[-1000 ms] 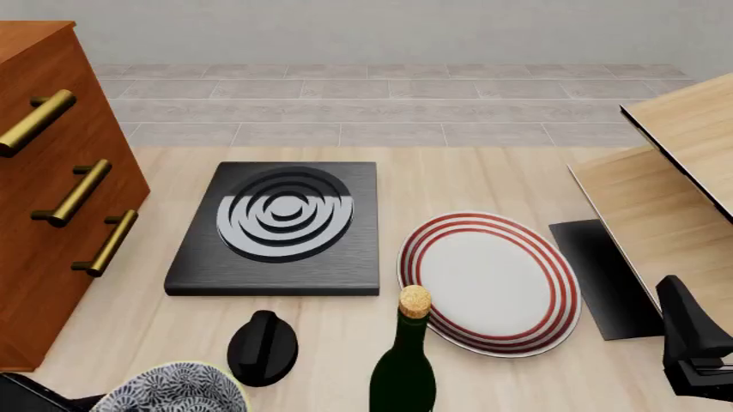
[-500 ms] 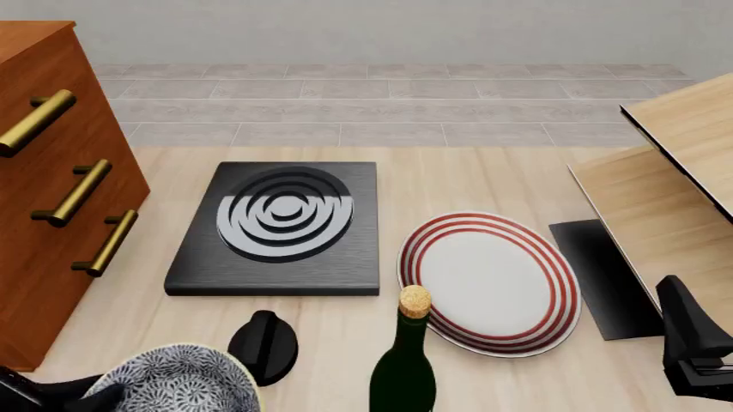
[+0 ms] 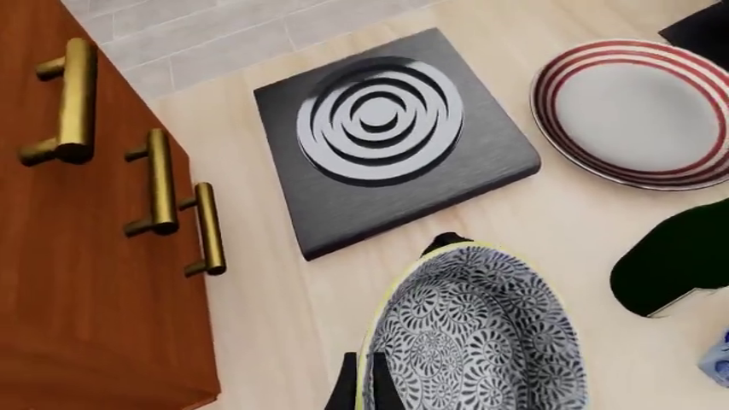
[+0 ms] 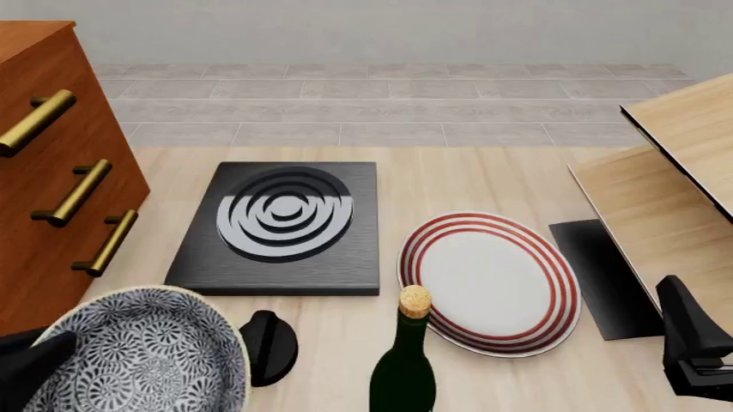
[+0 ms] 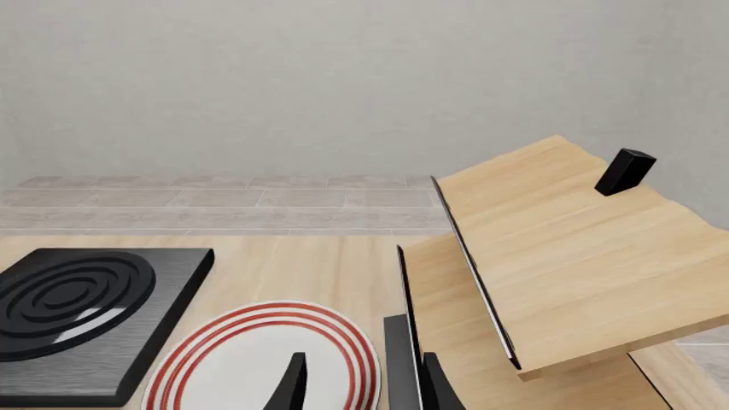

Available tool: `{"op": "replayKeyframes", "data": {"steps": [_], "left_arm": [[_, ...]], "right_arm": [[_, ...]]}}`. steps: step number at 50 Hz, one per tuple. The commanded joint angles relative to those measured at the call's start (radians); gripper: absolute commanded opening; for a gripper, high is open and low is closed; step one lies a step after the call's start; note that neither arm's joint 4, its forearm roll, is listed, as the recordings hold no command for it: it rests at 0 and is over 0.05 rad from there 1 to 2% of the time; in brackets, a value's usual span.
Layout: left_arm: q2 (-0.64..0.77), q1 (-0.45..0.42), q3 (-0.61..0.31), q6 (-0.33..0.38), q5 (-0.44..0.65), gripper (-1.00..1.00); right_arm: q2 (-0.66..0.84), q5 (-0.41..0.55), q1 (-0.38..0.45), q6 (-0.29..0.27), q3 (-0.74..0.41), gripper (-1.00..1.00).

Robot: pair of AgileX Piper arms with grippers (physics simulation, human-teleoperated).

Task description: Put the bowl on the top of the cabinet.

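left gripper [image 3: 362, 389] is pinching the bowl [image 4: 143, 356] by its rim, so it's risking slipping before reaching the cabinet [image 4: 46, 172].

1. The left gripper [image 3: 362, 386] sits low at the near left corner of the front view, where only a dark part of it [image 4: 29, 365] shows at the picture's edge.
2. In the left wrist view its two dark fingers [image 3: 345, 389] stand close together, pinching the rim of the bowl [image 3: 479, 342] between them (the bowl is carried tilted, its inside facing the front camera).
3. The right gripper [image 5: 362, 384] rests at the near right edge of the front view [image 4: 691, 343], well apart from the left one.
4. Its fingers [image 5: 294, 386] are spread with a clear gap, holding nothing.
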Motion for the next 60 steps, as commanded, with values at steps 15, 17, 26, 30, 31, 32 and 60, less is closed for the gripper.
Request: {"op": "replayKeyframes", "data": {"steps": [15, 17, 26, 30, 31, 32, 60], "left_arm": [[0.101, 0.124, -0.27, -0.144, -0.062, -1.0], [0.104, 0.144, -0.272, -0.135, -0.072, -1.0], [0.14, 0.245, -0.362, -0.211, -0.11, -1.0], [0.143, 0.253, -0.384, -0.225, -0.11, -1.0], [0.142, 0.275, -0.393, -0.224, -0.122, -1.0], [0.143, 0.294, -0.404, -0.225, -0.137, -1.0], [0.187, 0.44, -0.51, -0.382, -0.209, -1.0]], "right_arm": [[0.0, 0.0, 0.0, 0.0, 0.0, 1.0], [0.0, 0.0, 0.0, 0.0, 0.0, 1.0], [0.0, 0.0, 0.0, 0.0, 0.0, 1.0], [0.0, 0.0, 0.0, 0.0, 0.0, 1.0], [0.0, 0.0, 0.0, 0.0, 0.0, 1.0], [0.0, 0.0, 0.0, 0.0, 0.0, 1.0], [0.0, 0.0, 0.0, 0.0, 0.0, 1.0]]}}
